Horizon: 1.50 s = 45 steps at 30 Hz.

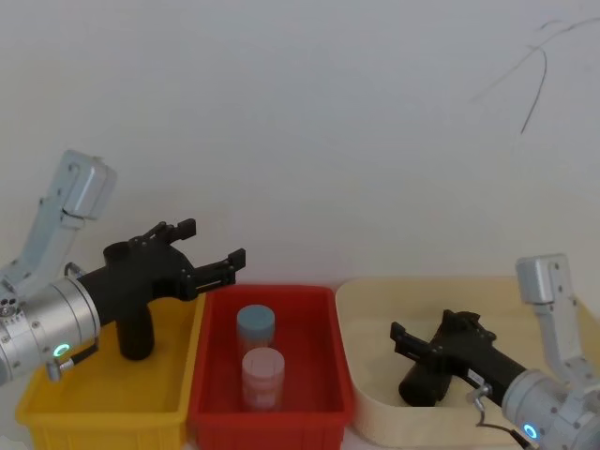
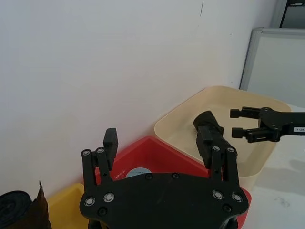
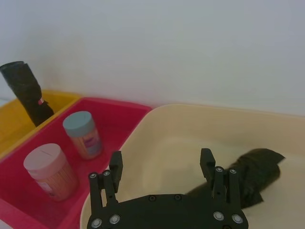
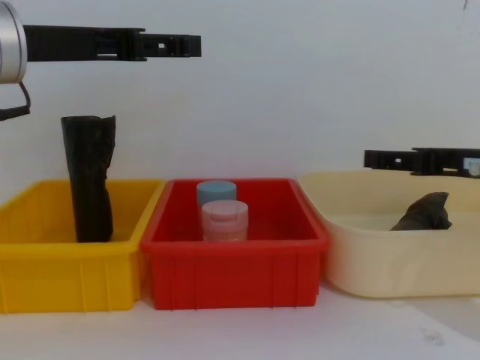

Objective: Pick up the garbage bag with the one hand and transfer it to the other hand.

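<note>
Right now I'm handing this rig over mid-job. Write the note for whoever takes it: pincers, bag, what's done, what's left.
Left pincer: open, empty, held above the garbage bag, not touching it.
Right pincer: open, empty, over the cream basin, near a second black roll lying there, which is not the target.
The garbage bag stands upright in the yellow bin, ungripped.
Done: nothing.
Left to do: grasp it with the left pincer, lift, pass to the right pincer.

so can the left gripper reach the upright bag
Probably yes: the bag stands upright in the yellow bin, top clear, and the open left gripper is above with nothing between.
</note>
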Tool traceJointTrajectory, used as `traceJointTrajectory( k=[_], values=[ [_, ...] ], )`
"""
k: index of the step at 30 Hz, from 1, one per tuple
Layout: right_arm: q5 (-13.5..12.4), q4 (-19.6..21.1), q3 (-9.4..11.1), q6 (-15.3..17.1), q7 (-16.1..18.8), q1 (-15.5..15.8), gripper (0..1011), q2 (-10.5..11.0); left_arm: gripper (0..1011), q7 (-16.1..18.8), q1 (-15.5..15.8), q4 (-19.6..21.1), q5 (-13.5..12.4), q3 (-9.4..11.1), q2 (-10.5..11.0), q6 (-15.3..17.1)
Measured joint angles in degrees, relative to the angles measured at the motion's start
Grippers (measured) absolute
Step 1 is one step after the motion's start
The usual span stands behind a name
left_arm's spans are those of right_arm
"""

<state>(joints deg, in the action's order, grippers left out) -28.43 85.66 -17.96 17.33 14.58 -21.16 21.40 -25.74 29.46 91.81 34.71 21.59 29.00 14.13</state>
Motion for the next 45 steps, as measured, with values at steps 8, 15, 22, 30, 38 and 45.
traceJointTrajectory(
  k=[8, 15, 22, 30, 38, 45],
  values=[
    [1.9, -2.0, -2.3, 0.6, 1.1, -2.8, 1002, -1.1, 1002, 0.1, 0.0, 0.1, 0.0, 0.0, 0.0, 0.0],
    [3.2, -3.4, -4.1, 1.2, 2.2, -5.2, 1002, -2.3, 1002, 0.1, -0.1, 0.1, 0.0, -0.1, 0.1, -0.1],
    [3.9, -4.1, -5.4, 2.2, 3.6, -6.8, 1002, -2.8, 1001, 0.2, -0.1, 0.1, 0.0, -0.1, 0.1, -0.1],
    [4.4, -4.2, -7.7, 3.7, 6.0, -8.0, 1002, -2.6, 1001, 0.2, -0.1, 0.1, 0.0, -0.1, 0.1, -0.1],
    [4.9, -5.1, -10.4, 5.0, 7.7, -9.1, 1002, -3.0, 1001, 0.2, -0.1, 0.0, 0.0, -0.1, 0.1, 0.0],
    [4.9, -7.0, -11.6, 5.5, 8.2, -10.4, 1002, -4.2, 1001, 0.2, -0.1, 0.1, 0.0, -0.1, 0.1, 0.0]
  ],
)
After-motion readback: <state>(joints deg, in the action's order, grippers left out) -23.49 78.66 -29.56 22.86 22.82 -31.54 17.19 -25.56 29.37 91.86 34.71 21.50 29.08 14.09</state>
